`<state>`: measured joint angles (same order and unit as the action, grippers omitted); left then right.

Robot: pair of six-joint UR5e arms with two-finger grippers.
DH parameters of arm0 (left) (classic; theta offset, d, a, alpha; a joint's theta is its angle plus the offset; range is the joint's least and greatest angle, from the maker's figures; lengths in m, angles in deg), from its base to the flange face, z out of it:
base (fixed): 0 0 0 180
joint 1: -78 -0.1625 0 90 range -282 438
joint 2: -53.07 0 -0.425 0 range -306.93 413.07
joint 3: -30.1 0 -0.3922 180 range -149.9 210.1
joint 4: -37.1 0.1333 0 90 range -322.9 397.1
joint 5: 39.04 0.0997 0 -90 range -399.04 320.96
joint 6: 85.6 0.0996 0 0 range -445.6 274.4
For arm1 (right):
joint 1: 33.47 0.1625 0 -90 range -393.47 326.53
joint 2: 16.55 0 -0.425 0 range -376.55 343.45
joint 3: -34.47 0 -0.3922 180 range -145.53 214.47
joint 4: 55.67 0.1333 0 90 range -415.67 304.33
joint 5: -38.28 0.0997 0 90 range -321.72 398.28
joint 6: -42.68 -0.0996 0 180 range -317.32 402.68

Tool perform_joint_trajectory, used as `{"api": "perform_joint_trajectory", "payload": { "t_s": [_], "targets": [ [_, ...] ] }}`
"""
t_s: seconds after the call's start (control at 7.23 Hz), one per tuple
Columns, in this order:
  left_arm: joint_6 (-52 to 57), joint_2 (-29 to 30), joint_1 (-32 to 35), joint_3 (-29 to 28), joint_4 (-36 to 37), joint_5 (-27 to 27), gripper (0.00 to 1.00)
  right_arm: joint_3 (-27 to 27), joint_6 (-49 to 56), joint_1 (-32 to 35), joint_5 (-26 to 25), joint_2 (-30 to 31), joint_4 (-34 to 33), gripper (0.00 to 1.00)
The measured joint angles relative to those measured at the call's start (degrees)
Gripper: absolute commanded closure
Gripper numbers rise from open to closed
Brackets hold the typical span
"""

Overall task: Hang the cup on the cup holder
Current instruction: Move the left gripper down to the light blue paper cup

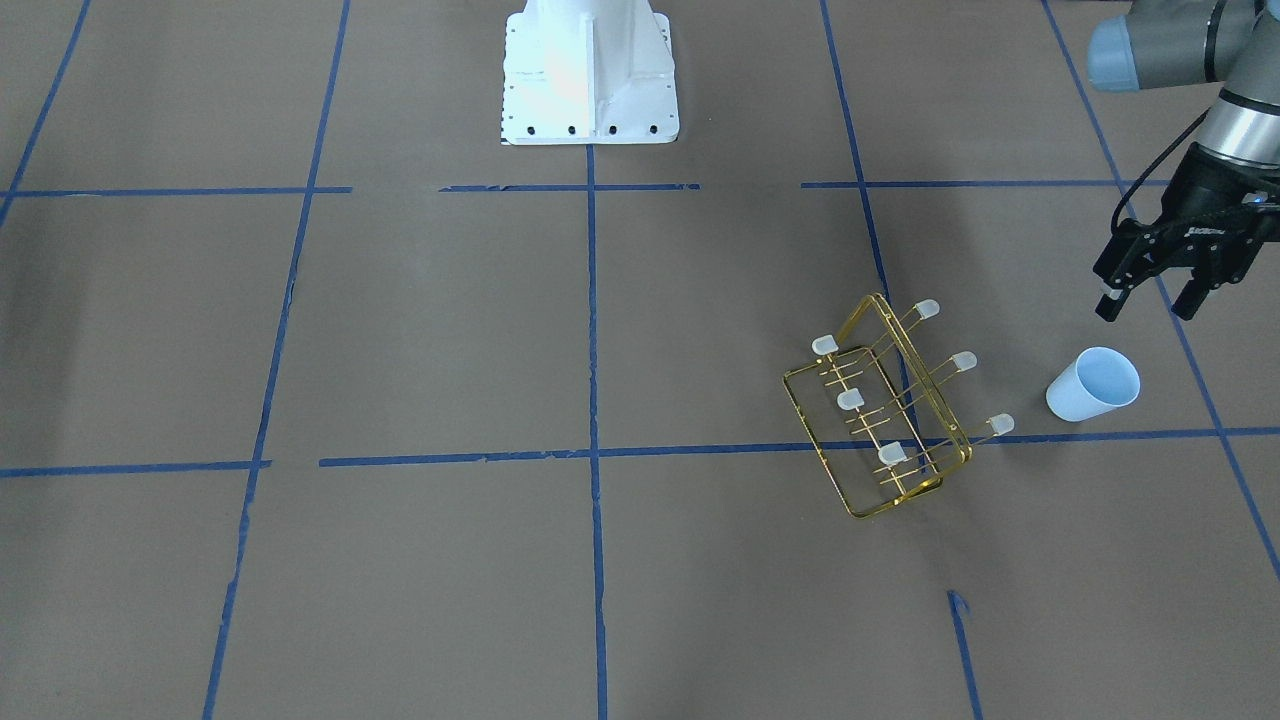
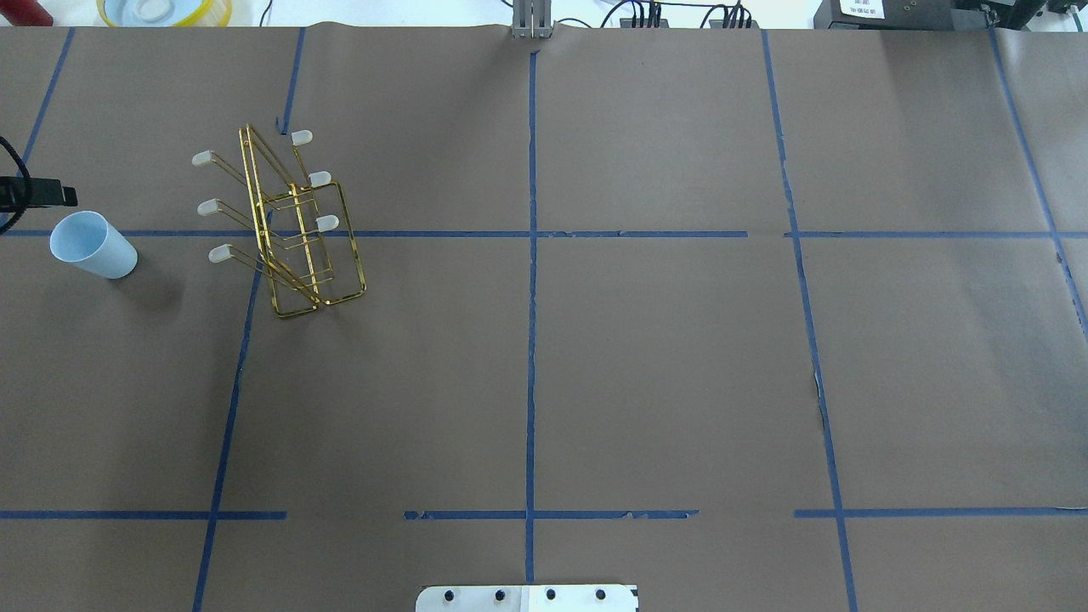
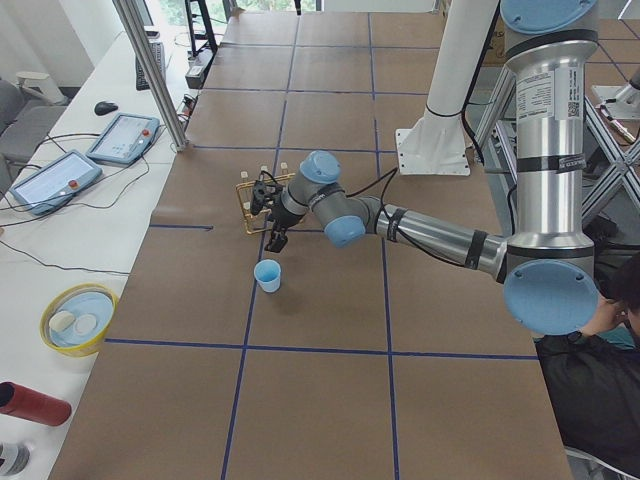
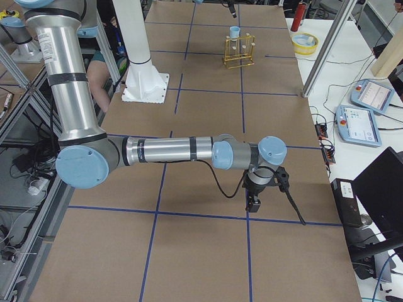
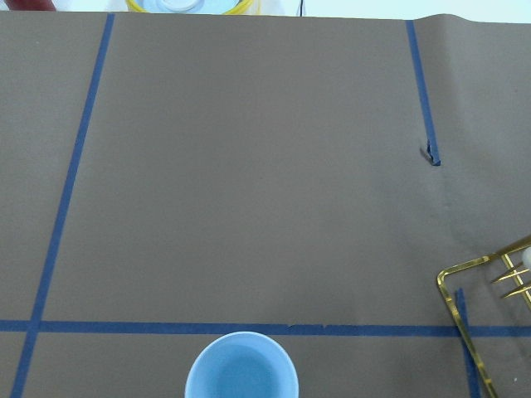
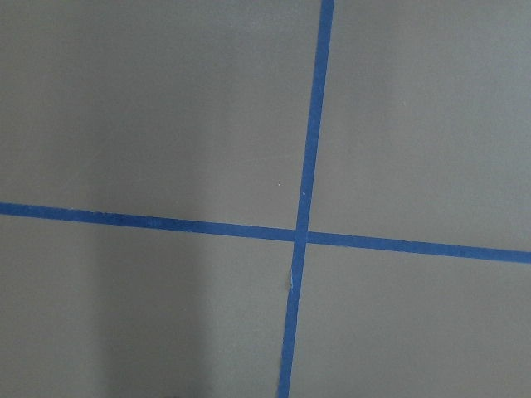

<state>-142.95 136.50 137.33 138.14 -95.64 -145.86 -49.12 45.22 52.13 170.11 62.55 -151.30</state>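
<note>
Pale-blue cup (image 1: 1093, 385) near cup holder (image 1: 927, 380) (left gripper (image 1: 1145, 310) lettering illegible).

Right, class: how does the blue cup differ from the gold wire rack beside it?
The cup is smooth, solid and pale blue; the rack is open gold wire. The cup is much smaller than the rack. The cup stands mouth up, while the rack's capped prongs slant outward, all bare. Both stand on the brown table, apart, and neither is held.

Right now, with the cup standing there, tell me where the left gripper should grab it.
Probably the rim wall, from above: the cup stands upright, mouth open, no handle, apart from the rack. The open left gripper hangs nearby, higher up.
</note>
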Motion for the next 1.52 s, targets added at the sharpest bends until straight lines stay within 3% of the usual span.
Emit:
{"api": "perform_joint_trajectory", "payload": {
  "t_s": [0.55,0.83,1.11,1.52],
  "targets": [
    [-8.47,-7.14,-13.57,-1.79,-17.01,25.61,0.00,0.00,0.01,0.00,0.00,0.00,0.00,0.00],
    [-8.94,-8.00,-18.14,-5.60,-22.94,37.36,0.00,0.00,0.02,0.00,0.00,0.00,0.00,0.00],
    [-8.69,-7.74,-20.76,-8.61,-24.85,43.25,0.00,0.00,0.02,-0.02,0.00,0.00,0.00,0.00],
    [-8.52,-5.65,-22.43,-12.66,-25.06,45.05,0.00,0.00,0.02,-0.02,0.00,0.00,0.00,0.00]
  ]
}}
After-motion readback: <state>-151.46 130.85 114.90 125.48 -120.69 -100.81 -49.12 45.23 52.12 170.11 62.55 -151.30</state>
